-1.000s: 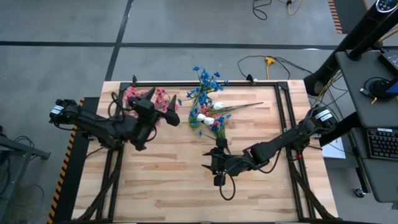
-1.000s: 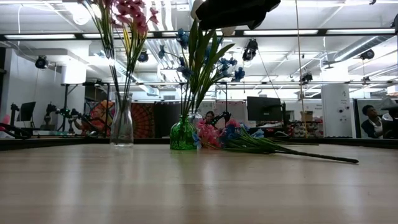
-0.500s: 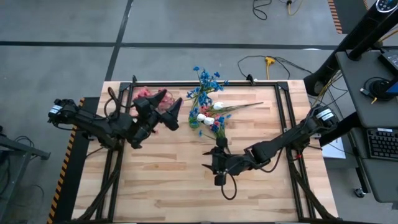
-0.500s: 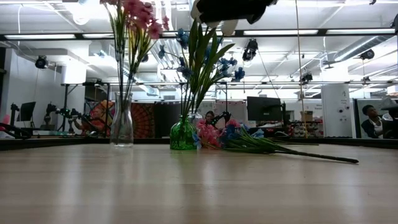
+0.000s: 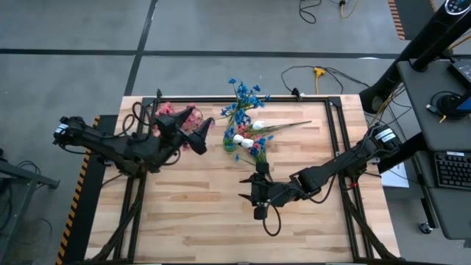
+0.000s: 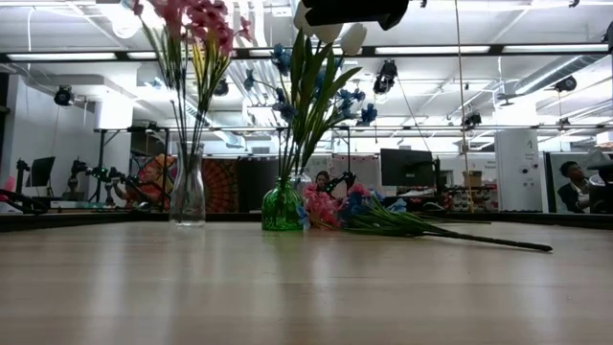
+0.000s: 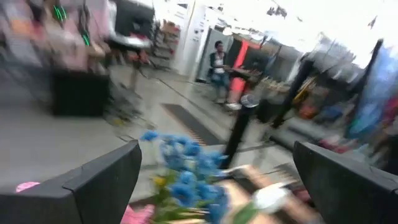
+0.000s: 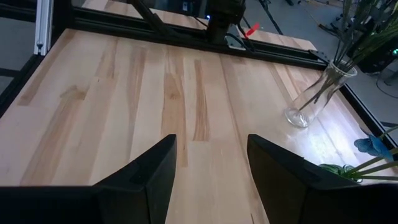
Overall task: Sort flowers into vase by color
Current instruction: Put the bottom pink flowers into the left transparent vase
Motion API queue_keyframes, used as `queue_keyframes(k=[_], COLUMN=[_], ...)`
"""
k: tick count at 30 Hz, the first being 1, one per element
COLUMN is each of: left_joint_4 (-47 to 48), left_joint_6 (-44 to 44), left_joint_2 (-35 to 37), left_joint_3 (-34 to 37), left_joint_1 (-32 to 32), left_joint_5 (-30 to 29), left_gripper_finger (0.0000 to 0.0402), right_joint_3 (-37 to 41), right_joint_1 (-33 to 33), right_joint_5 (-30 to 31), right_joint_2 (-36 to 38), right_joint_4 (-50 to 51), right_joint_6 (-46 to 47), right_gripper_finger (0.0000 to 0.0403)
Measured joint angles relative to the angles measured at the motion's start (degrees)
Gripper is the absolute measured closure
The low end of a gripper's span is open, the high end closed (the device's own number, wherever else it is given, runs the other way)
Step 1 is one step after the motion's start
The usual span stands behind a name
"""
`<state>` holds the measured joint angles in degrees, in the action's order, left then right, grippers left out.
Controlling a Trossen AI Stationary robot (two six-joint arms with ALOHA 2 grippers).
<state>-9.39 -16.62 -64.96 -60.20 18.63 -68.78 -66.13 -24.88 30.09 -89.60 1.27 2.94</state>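
A clear glass vase [image 6: 188, 192] at the far left holds pink flowers [image 5: 175, 112]. To its right, a green vase [image 6: 282, 207] holds blue flowers [image 5: 244, 96]. Loose flowers [image 5: 259, 134] with pink and blue blossoms lie flat on the table beside the green vase, stems [image 6: 479, 238] pointing right. My left gripper [image 5: 203, 132] hovers open between the two vases, level and above the table, with nothing between its fingers [image 7: 106, 180]. My right gripper [image 5: 249, 190] hangs over the table's middle, its fingers [image 8: 146, 177] apart and bare.
A black metal frame [image 5: 221, 99] borders the wooden table. Bare wood [image 8: 155, 93] stretches across the near and middle parts. Cables lie on the floor beyond the far edge. People sit at desks in the room behind.
My left gripper has rolled about its own axis, near the pink flowers. The pink blossoms have swayed right and then back left in the clear vase. My right arm has kept still.
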Motion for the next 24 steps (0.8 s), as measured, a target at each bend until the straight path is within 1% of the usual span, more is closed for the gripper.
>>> queue_keyframes(k=[1,2,4,5,7,12,14,19,23,24], left_joint_4=[1.2,2.7,7.3,9.7,13.8,22.2,23.5,23.9,23.7,23.8], left_joint_6=[-3.6,-4.3,-2.5,-4.3,-10.6,-12.0,-13.7,-14.6,-18.6,-19.9], left_joint_2=[0.8,1.7,3.5,4.3,5.6,7.5,8.5,10.7,13.0,13.5], left_joint_3=[0.0,0.0,0.0,0.0,0.0,0.0,0.0,0.0,0.0,0.0], left_joint_1=[0.0,0.0,-0.6,-0.8,-0.9,-0.8,-0.9,-0.9,-0.9,-1.0], left_joint_5=[1.8,4.2,7.2,7.2,7.3,8.1,8.8,10.7,16.9,17.4], left_gripper_finger=[0.0002,0.0002,0.0002,0.0002,0.0002,0.0002,0.0002,0.0002,0.0002,0.0002], right_joint_3=[0.0,0.0,0.0,0.0,0.0,0.0,0.0,0.0,0.0,0.0], right_joint_1=[0.0,0.0,0.0,0.0,0.0,0.0,0.0,0.0,0.0,0.0], right_joint_5=[0.0,0.0,0.0,0.0,0.0,0.0,0.0,0.0,0.0,0.0], right_joint_2=[0.0,0.0,0.0,0.0,0.0,0.0,0.0,0.0,0.0,0.0], right_joint_4=[0.0,0.0,0.0,0.0,0.0,0.0,0.0,-0.2,-0.2,-0.2], right_joint_6=[0.0,0.0,0.0,0.0,0.0,0.0,0.0,0.0,0.0,0.0], right_gripper_finger=[0.0213,0.0213,0.0213,0.0213,0.0213,0.0213,0.0213,0.0213,0.0213,0.0213])
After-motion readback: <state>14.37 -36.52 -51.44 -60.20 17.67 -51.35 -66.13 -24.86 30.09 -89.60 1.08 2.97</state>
